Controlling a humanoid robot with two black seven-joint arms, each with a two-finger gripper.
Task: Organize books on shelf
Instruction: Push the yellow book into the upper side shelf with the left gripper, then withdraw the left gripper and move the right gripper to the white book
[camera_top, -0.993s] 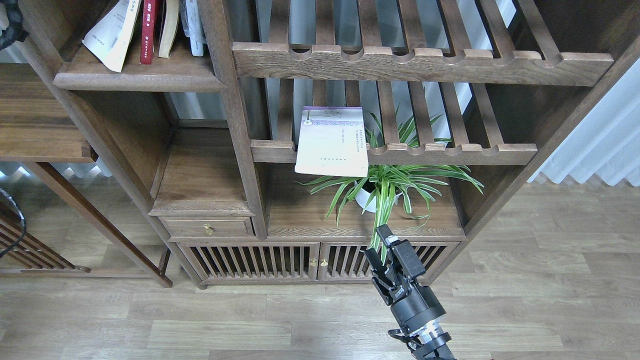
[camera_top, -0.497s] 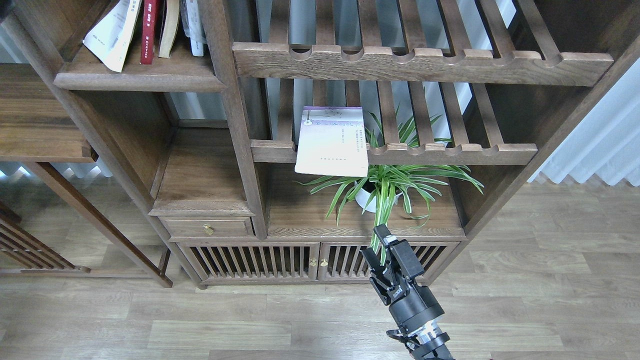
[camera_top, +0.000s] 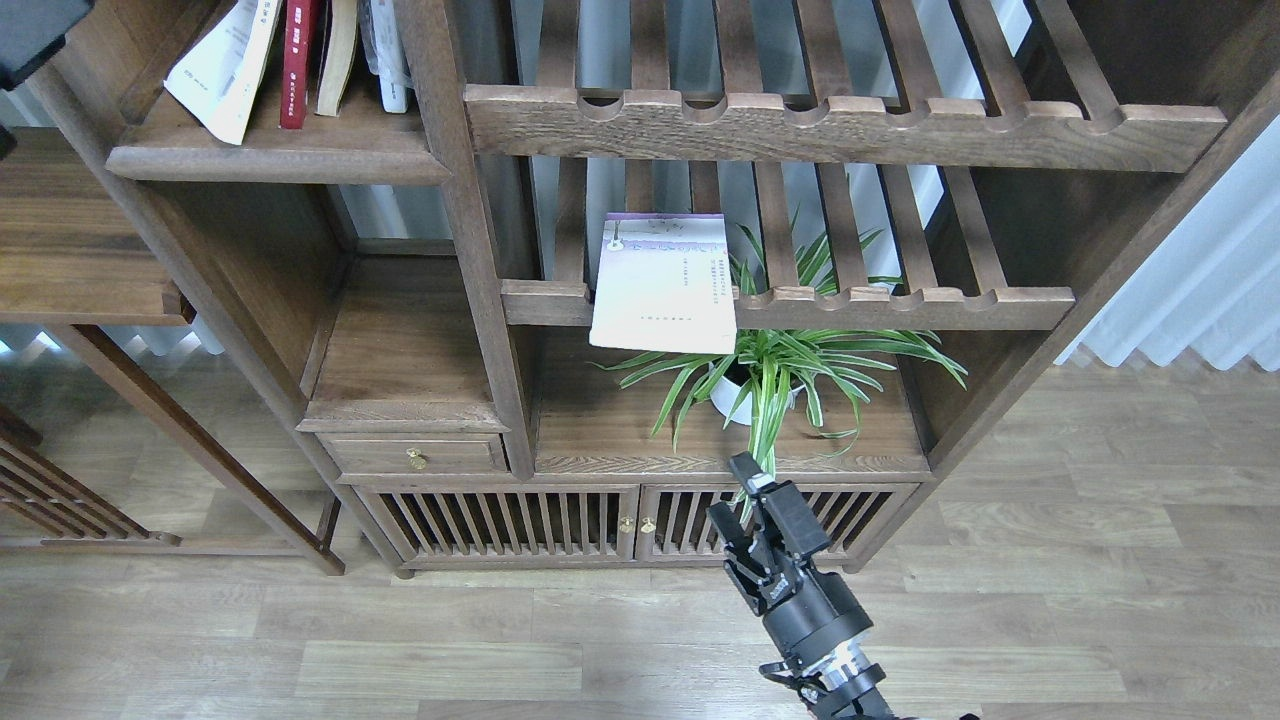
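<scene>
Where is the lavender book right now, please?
In the head view, the lavender book lies centre frame on the lower slatted rack, at its left end, overhanging the front rail just above the potted plant.

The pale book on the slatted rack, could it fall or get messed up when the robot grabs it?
Maybe. The pale book overhangs the slatted rack's front rail, so a nudge could tip it onto the potted plant below. The right gripper must rise past those leaves and might snag them.
</scene>
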